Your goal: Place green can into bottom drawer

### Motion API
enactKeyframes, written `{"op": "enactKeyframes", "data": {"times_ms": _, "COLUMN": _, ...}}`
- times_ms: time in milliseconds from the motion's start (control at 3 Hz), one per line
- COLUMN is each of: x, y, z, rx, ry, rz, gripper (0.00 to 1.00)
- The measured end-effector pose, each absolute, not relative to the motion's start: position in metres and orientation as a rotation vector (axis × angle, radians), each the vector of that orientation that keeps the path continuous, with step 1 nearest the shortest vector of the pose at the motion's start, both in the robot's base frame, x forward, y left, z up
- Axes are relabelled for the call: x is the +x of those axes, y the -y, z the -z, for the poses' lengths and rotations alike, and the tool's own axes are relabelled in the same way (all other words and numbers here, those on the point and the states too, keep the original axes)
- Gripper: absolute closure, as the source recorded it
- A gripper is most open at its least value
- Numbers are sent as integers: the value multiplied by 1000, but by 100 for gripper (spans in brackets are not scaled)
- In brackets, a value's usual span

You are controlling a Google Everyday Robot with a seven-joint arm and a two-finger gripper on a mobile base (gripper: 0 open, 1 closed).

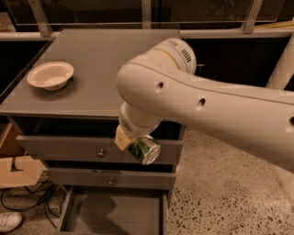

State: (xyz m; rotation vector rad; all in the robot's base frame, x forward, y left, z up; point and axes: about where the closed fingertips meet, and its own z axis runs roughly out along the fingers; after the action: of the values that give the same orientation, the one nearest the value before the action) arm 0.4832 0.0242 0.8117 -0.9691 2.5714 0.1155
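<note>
The place looked like an office or a test room in a workplace rather than a home. A plain grey cabinet (pixel 92 69) stood on a speckled, terrazzo-like floor (pixel 220 183), backed by dark glass panels (pixel 92 11) in metal frames. Beside it on the floor lay a cardboard box (pixel 18 170), loose black cables (pixel 32 202) and a white shoe (pixel 9 221). A large white robot arm (pixel 206 110) filled the right side; its gripper (pixel 137 146) hung in front of the cabinet's top drawer, clamped on the green can (pixel 146 149), above the open bottom drawer (pixel 115 215).
</note>
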Motion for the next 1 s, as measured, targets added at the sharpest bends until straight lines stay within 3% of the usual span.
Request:
{"op": "enactKeyframes", "data": {"times_ms": 667, "x": 438, "y": -47, "z": -715, "rx": -838, "ry": -2758, "rz": -273, "gripper": 100}}
{"op": "enactKeyframes", "data": {"times_ms": 1000, "x": 437, "y": -48, "z": -711, "rx": -831, "ry": -2759, "rz": -277, "gripper": 100}}
